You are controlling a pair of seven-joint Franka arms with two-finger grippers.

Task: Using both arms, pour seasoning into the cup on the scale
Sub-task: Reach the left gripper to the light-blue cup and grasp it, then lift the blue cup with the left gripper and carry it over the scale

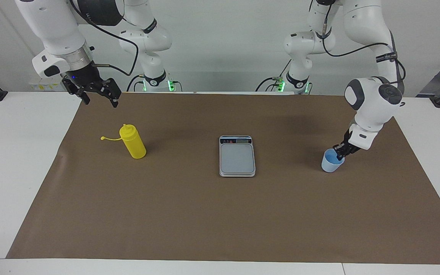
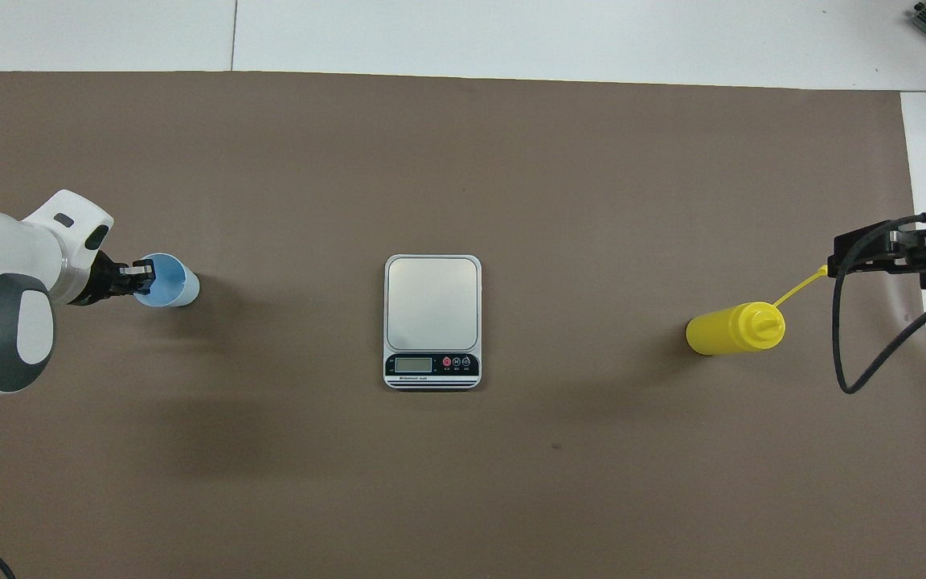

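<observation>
- A brown mat [image 1: 220, 214] covers the white counter [image 1: 21, 152]; the scale [image 1: 237, 156] sits mid-mat.
- Left gripper [image 1: 339, 152] has its jaws pinched on the cup [image 1: 330, 163] rim, at the left arm's end.
- Right gripper [image 1: 97, 95] waits, jaws wide and empty, above the mat near the upright seasoning [image 1: 133, 142].

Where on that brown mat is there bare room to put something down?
Bare mat lies between the flat grey kitchen scale and the yellow plastic squeeze bottle, and between the scale and the small light-blue plastic cup. It is crowded only at the cup, where the left claw grips its rim. The open right claw hangs near the bottle.
</observation>
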